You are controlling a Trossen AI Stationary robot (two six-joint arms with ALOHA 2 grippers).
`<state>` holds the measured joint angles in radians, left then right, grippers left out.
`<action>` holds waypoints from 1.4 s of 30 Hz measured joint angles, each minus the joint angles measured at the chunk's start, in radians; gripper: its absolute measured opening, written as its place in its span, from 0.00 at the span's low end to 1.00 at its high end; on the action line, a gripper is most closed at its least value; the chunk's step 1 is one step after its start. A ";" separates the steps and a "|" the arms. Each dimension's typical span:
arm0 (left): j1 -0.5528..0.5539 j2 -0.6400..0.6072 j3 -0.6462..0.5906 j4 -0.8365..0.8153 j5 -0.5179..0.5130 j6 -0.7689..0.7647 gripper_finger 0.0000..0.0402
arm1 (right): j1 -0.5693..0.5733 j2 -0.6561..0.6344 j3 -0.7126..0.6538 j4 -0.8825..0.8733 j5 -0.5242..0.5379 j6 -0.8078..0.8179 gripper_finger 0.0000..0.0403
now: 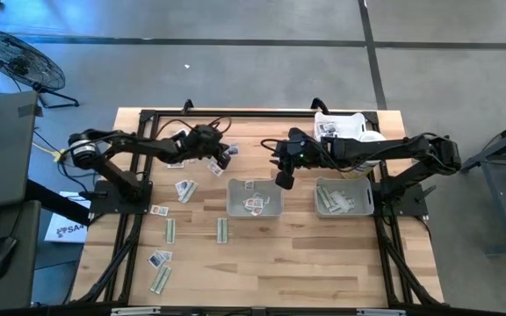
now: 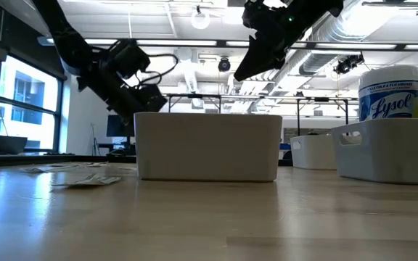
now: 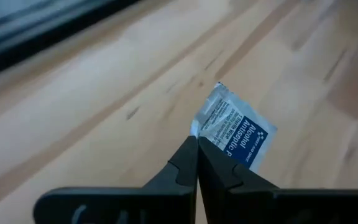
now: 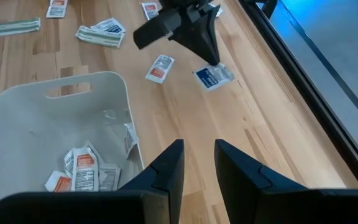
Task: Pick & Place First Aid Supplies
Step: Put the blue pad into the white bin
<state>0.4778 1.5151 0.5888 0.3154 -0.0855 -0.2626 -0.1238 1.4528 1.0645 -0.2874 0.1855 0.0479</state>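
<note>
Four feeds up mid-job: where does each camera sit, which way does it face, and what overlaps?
High: overhead, straight down on the table, both arms.
Low: table height, level past the grey tray; both arms overhead.
Left wrist: past left gripper, shut on the alcohol packet.
Right wrist: past right gripper, open, above that tray.
Shared: right wrist also shows the left gripper pinching that packet.
</note>
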 joint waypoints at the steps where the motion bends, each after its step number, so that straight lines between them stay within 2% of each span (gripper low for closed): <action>1: 0.000 -0.007 0.000 0.016 0.004 0.000 0.00 | 0.000 0.000 0.000 0.000 0.003 0.000 0.21; 4: -0.002 -0.024 0.000 0.079 0.029 0.010 0.00 | -0.005 0.007 0.000 0.010 0.005 0.024 0.21; 10: -0.085 -0.024 0.002 0.259 0.014 0.123 0.00 | -0.065 0.097 0.000 0.129 -0.046 0.217 0.22; 15: -0.185 -0.024 0.002 0.324 -0.126 0.284 0.00 | -0.124 0.180 0.000 0.246 -0.066 0.384 0.28; 18: -0.215 -0.024 0.002 0.318 -0.209 0.332 0.00 | -0.147 0.195 -0.001 0.292 -0.122 0.400 0.33; 20: -0.222 -0.024 0.002 0.320 -0.227 0.350 0.00 | -0.153 0.196 -0.001 0.324 -0.147 0.400 0.36; 24: -0.224 -0.024 0.002 0.350 -0.210 0.366 0.00 | -0.153 0.197 -0.001 0.361 -0.166 0.398 0.40; 29: -0.223 -0.024 0.002 0.413 -0.145 0.379 0.00 | -0.153 0.197 -0.001 0.368 -0.165 0.398 0.40; 35: -0.223 -0.025 0.002 0.437 -0.126 0.389 0.00 | -0.151 0.197 -0.001 0.376 -0.169 0.343 0.32; 42: -0.223 -0.025 0.003 0.449 -0.121 0.386 0.00 | -0.151 0.197 0.000 0.390 -0.181 0.281 0.03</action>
<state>0.2546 1.4899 0.5915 0.7639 -0.2063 0.1236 -0.2745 1.6501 1.0641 0.1024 0.0044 0.3291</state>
